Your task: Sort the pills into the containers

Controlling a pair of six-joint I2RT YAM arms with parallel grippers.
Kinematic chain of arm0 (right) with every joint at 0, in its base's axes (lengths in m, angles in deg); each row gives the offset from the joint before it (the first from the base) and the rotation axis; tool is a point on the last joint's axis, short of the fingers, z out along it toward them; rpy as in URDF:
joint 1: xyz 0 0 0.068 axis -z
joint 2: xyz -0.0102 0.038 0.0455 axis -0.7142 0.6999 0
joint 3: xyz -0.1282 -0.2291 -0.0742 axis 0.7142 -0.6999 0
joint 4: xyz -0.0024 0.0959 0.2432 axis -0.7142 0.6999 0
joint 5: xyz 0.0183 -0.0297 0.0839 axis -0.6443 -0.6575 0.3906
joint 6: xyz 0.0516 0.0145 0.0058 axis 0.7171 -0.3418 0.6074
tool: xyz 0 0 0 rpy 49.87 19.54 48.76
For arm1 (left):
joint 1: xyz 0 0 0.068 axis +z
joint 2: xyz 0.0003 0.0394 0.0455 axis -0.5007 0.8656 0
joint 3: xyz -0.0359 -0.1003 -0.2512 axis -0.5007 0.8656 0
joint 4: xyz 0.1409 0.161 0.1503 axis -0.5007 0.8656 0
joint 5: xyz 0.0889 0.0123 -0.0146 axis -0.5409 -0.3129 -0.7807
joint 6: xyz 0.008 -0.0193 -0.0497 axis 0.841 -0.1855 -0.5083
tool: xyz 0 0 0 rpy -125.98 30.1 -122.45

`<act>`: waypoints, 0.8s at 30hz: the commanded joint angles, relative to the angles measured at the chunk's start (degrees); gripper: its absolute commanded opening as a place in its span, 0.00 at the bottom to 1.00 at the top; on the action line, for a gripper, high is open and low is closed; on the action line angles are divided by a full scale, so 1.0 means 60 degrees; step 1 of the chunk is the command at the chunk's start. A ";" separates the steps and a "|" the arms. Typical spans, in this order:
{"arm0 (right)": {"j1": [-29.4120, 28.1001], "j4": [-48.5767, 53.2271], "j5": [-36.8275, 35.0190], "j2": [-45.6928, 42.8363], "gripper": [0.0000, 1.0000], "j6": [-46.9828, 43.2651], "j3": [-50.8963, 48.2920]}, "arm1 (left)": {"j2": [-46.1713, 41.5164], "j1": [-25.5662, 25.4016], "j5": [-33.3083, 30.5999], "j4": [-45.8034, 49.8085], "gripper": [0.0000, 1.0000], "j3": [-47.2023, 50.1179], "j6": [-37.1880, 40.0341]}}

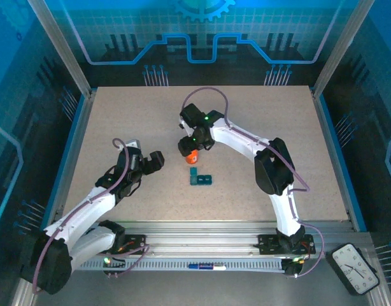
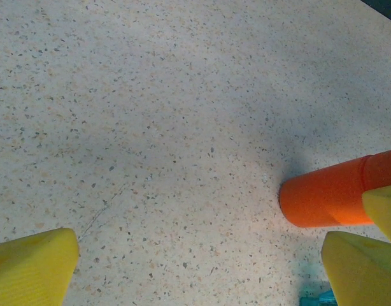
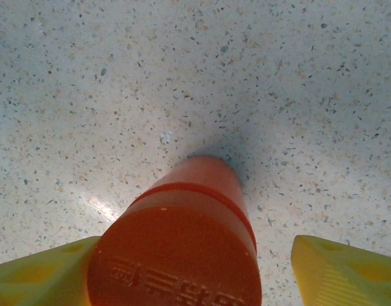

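Broadly, boxed in by blue-lit wall panels (image 1: 202,32) printed with circuit lines and held by aluminium posts. Floored inside with a pale speckled table (image 1: 119,121), grey-flecked and matt up close, with a faint glint beside the bottle in the right wrist view. Bolted to the near rail: the left arm (image 1: 87,210), folded low on its own side, and the right arm (image 1: 272,172), stretched forward and inward to the table's middle. Off past the right arm's base, lying flat: a black-rimmed clock (image 1: 355,269).

Straddling an orange bottle (image 1: 191,156): the right gripper (image 1: 189,152), jaws apart, one yellow pad (image 3: 36,274) against the bottle's side, the other clear of it with table showing between. Facing the wrist camera: the bottle's embossed end.

Just on the near side of that gripper and slightly to its right: the containers (image 1: 200,179), dark-teal joined cells, close to the bottle but apart from it.

Well to the left of both: the left gripper (image 1: 158,159), spread wide, holding nothing, with the bottle ahead beyond its right finger.
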 commanded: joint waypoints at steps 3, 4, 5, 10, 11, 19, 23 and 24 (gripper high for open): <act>-0.0068 0.0056 0.0041 0.0299 0.74 0.0051 0.0269 | -0.0084 0.0102 0.0303 0.0062 0.99 0.0155 -0.0013; -0.0071 0.0024 0.0061 0.0319 0.74 0.0073 0.0267 | -0.0085 0.0102 0.0320 0.0044 0.99 0.0164 -0.0005; -0.0074 0.0005 0.0071 0.0328 0.73 0.0080 0.0287 | -0.0092 0.0102 0.0335 0.0053 0.99 0.0170 0.0002; -0.0056 -0.0111 0.0155 0.0387 0.66 0.0161 0.0298 | -0.0070 0.0109 0.0378 0.0043 0.99 0.0168 0.0026; -0.0054 -0.0135 0.0178 0.0401 0.63 0.0175 0.0297 | -0.0071 0.0102 0.0379 0.0049 0.99 0.0170 0.0031; 0.0036 -0.0366 0.0320 0.0139 0.49 0.0227 0.0042 | -0.0071 0.0102 0.0465 0.0021 0.99 0.0073 0.0159; 0.0220 -0.0697 0.0425 -0.0328 0.47 0.0362 -0.0319 | -0.0008 0.0102 0.0871 -0.0291 0.99 -0.0045 0.0277; 0.0300 -0.0805 0.0473 -0.0482 0.47 0.0403 -0.0428 | 0.0051 0.0102 0.1019 -0.0387 0.99 -0.0117 0.0302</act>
